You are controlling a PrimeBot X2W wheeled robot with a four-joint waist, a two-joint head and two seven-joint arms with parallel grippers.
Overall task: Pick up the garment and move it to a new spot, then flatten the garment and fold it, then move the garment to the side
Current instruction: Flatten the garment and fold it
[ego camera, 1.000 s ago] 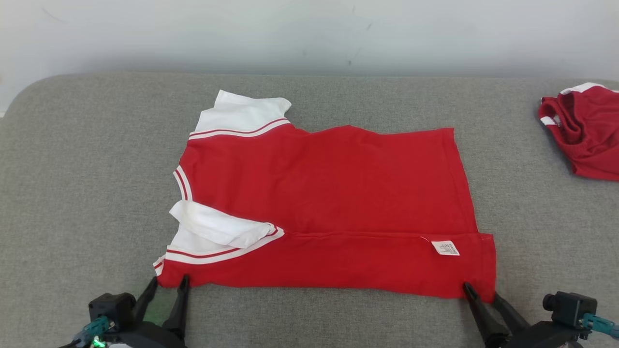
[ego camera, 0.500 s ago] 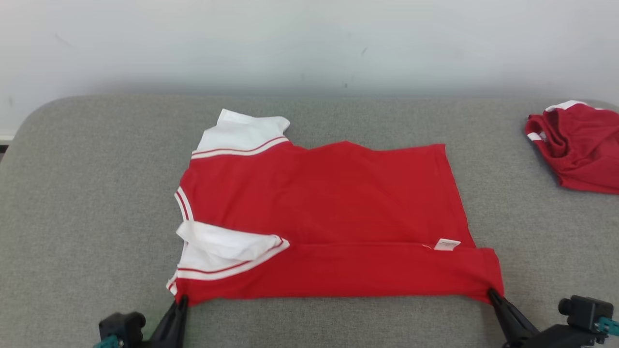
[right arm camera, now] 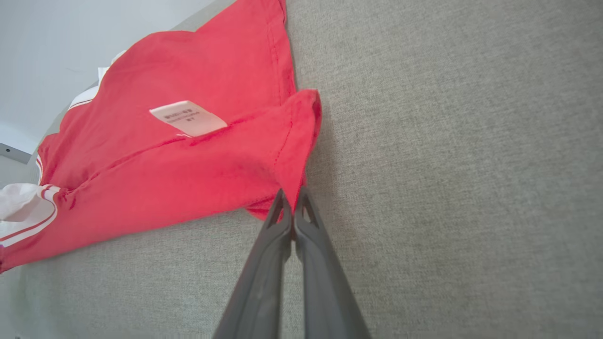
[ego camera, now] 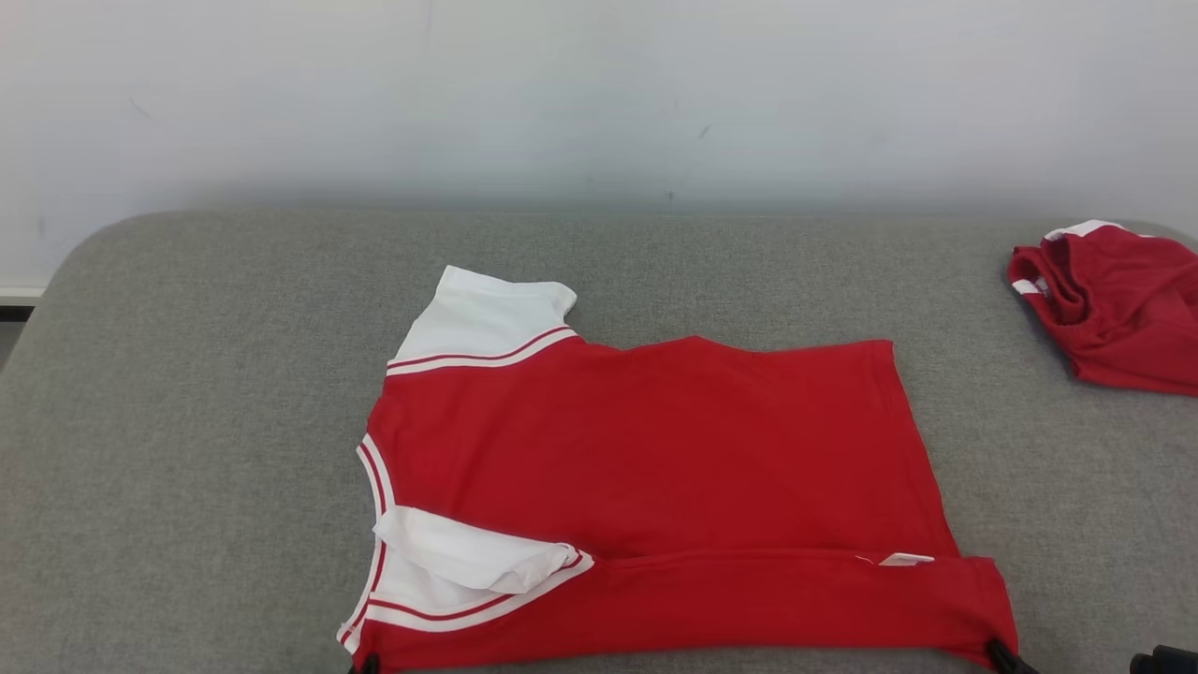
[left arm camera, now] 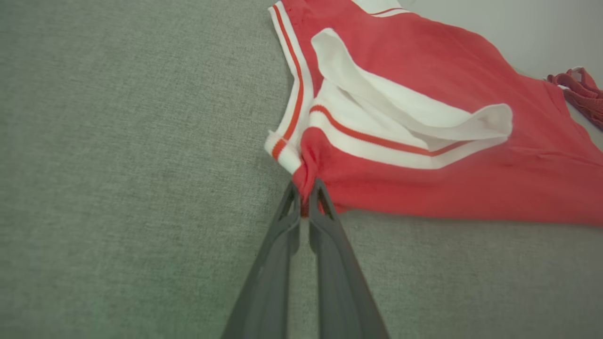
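Already spread flat on the grey cushion (ego camera: 187, 421), the red shirt (ego camera: 655, 449) has its near strip turned over; folding seems barely begun, and moving it aside remains. The left hand (left arm camera: 305, 200) pinches its shoulder corner, the right hand (right arm camera: 292, 207) its hem corner.

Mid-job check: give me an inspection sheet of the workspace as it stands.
Surface: grey fabric surface, rounded far-left corner.
Job's things: red shirt lying flat, near strip folded over, care label showing, white sleeve at the far left.
Clutter: second red garment crumpled at far right, apart from the shirt.
Grippers: left gripper shut on the shirt's near collar-side corner; right gripper shut on its near hem corner.
Cables: nothing seen.
Surroundings: pale wall behind.
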